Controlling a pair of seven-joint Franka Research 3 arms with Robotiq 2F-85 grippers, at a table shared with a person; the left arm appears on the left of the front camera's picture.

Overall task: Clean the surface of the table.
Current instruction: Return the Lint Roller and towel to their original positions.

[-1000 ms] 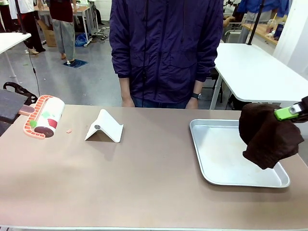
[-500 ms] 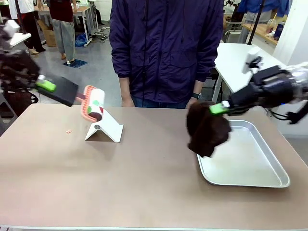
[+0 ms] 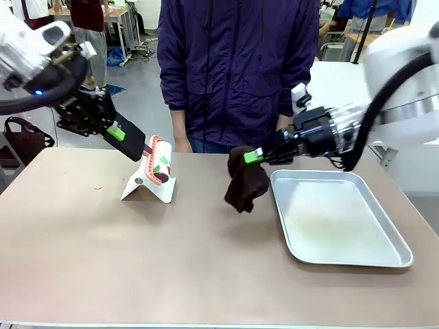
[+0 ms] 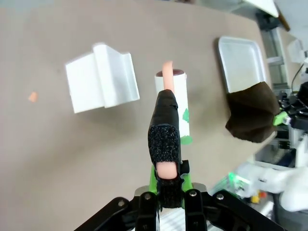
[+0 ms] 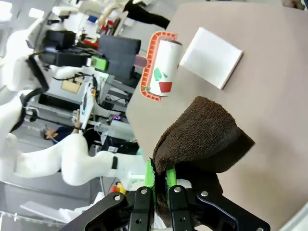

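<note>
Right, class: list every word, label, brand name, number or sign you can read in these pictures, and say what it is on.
No readable text.
Lint roller: red and green shapes printed on it, no letters.
White stand: blank.
Tray, brown cloth and table: no markings.

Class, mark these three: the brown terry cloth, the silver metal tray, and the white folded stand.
Brown terry cloth [image 3: 245, 185], front view, middle of the hanging fabric.
Silver metal tray [image 3: 343, 223], front view, bare floor.
White folded stand [image 3: 156, 187], front view, right sloping face.
</note>
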